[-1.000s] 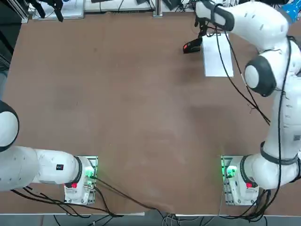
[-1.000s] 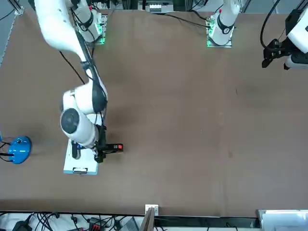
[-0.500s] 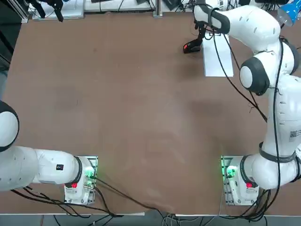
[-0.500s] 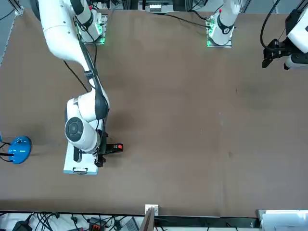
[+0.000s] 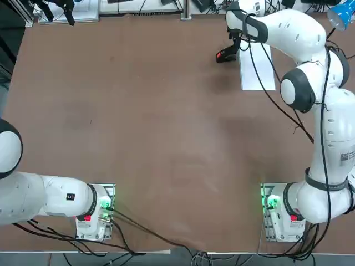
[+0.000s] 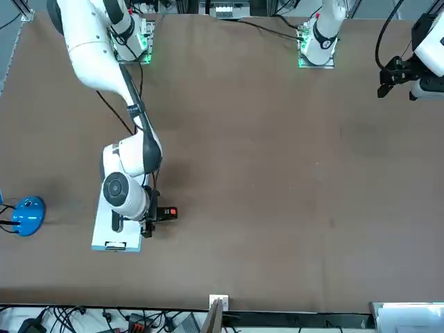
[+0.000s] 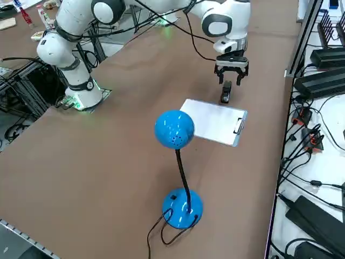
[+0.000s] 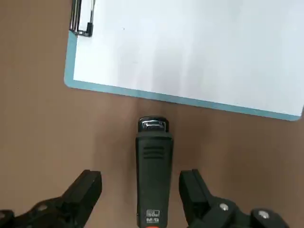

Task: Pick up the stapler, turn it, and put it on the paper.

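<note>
Stapler: small black elongated stapler with a red patch (image 8: pixel 153 171), flat on the brown table (image 5: pixel 166 111), upper right of the top view, one end just beside the sheet's long edge.
Paper: white rectangular sheet on a pale blue clipboard with a metal clip (image 8: pixel 190 47), apart from the stapler.
Right gripper (image 8: pixel 142 197): over the stapler, fingers spread wide on either side, holding nothing.
Lamp: blue desk lamp (image 7: pixel 175 129), centre of the side view.

Right arm (image 5: pixel 310 61) reaching far out across the bench, bent at the elbow, wrist pointing down. Right gripper (image 7: pixel 232 75) low near the far edge. Fingers (image 8: pixel 85 190) spread wide apart, one on each side, not touching anything. Nothing held.
</note>
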`<state>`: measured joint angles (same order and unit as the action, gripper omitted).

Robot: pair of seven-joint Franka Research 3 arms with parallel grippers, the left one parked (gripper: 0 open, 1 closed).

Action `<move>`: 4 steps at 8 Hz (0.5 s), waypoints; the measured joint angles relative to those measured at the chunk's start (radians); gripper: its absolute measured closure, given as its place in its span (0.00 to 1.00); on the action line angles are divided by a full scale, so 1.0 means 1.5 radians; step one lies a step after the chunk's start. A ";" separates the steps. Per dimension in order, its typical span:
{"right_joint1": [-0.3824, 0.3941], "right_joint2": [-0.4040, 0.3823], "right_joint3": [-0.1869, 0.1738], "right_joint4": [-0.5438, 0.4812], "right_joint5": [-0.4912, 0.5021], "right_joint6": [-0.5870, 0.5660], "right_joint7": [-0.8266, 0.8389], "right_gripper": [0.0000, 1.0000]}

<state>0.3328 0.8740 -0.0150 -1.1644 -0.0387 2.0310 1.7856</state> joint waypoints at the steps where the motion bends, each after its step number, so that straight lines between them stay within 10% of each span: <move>1: 0.000 0.002 0.001 0.000 0.000 -0.001 0.000 0.00; 4: 0.001 0.015 0.001 0.000 0.000 0.000 0.000 0.00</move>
<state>0.3336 0.8959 -0.0132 -1.1637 -0.0387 2.0309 1.7856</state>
